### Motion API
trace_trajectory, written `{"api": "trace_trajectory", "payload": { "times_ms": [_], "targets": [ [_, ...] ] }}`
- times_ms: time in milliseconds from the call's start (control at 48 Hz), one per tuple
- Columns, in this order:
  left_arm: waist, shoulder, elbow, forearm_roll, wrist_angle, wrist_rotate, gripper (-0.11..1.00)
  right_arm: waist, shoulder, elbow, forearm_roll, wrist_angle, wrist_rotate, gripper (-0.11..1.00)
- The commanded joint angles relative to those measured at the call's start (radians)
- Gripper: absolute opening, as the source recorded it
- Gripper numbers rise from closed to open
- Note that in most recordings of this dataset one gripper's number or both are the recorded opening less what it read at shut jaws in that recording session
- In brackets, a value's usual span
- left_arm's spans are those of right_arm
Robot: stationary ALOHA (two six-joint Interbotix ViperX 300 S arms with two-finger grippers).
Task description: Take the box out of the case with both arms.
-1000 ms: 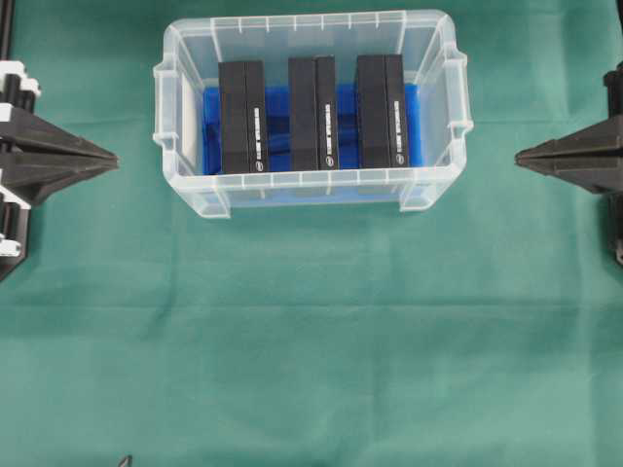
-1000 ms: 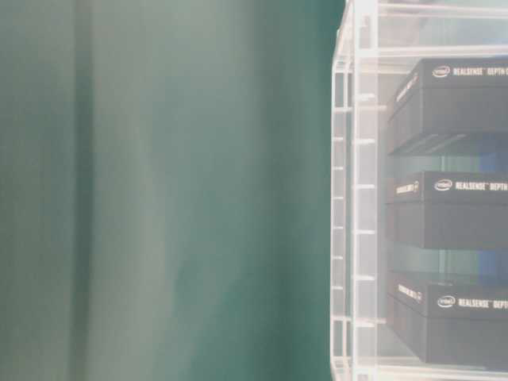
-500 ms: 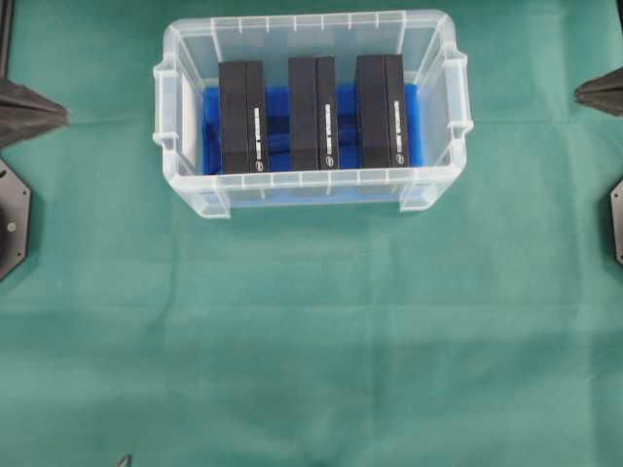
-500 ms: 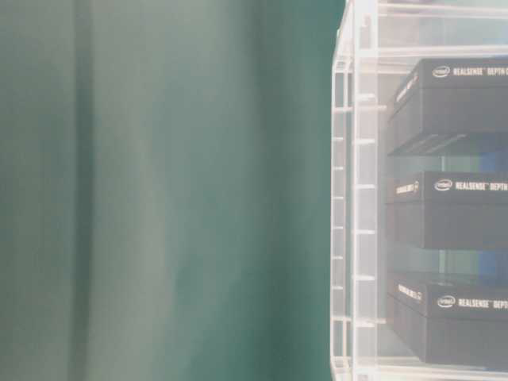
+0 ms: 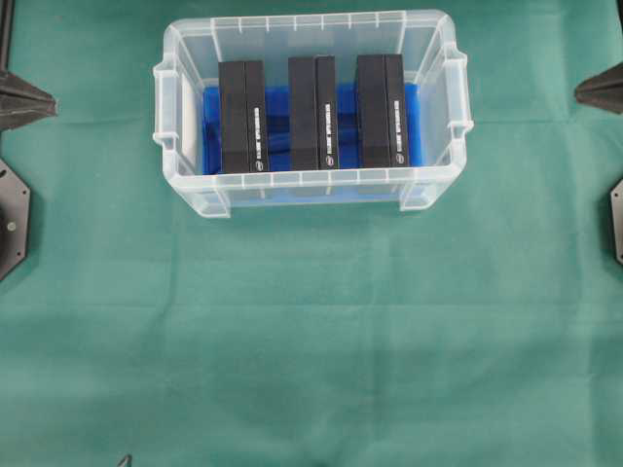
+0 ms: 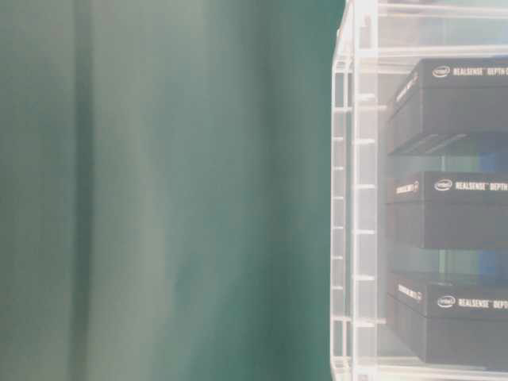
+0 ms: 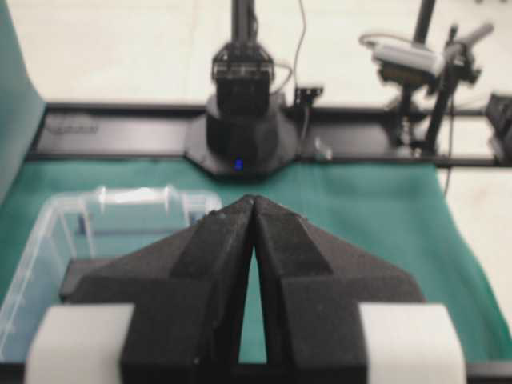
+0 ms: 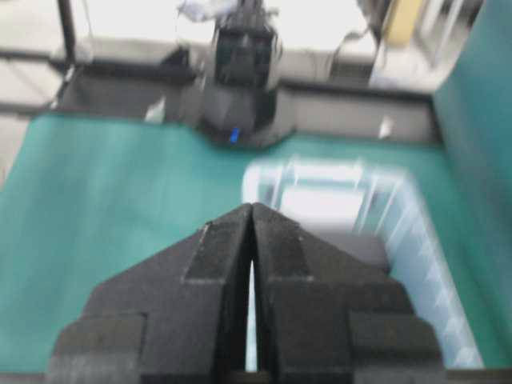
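There is one clear case (image 5: 311, 29) on one green cloth (image 5: 311, 341). Inside it stand three black boxes: the left box (image 5: 242, 117), the middle box (image 5: 312, 112) and the right box (image 5: 381, 110). There are two black grippers, the left gripper (image 7: 254, 202) and the right gripper (image 8: 251, 210).

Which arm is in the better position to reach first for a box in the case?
Neither clearly. The left gripper and right gripper sit shut at opposite edges, both apart from the case; each is nearer its own outer box.
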Motion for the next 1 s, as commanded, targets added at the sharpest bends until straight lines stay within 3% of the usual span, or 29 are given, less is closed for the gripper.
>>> {"api": "trace_trajectory", "payload": {
  "times_ms": [0,250,479,583,729,979],
  "targets": [
    [-0.003,0.018,-0.048,0.002,0.075,-0.002,0.0,-0.002,0.005,-0.034,0.002,0.092,0.029,0.0],
    [-0.005,0.092,-0.173,0.002,0.5,-0.074,0.0,0.0,0.021,-0.081,0.0,0.449,0.117,0.0],
    [-0.029,0.166,-0.255,0.002,0.94,-0.137,0.0,-0.002,0.087,-0.109,0.0,0.816,0.158,0.0],
    [-0.035,0.19,-0.264,-0.002,1.086,-0.161,0.0,-0.002,0.127,-0.114,0.0,0.988,0.161,0.0],
    [-0.038,0.216,-0.268,-0.002,1.215,-0.192,0.0,-0.002,0.153,-0.126,0.0,1.077,0.161,0.0],
    [-0.038,0.213,-0.27,-0.002,1.223,-0.219,0.0,-0.002,0.158,-0.129,-0.012,1.058,0.166,0.0]
  ]
}}
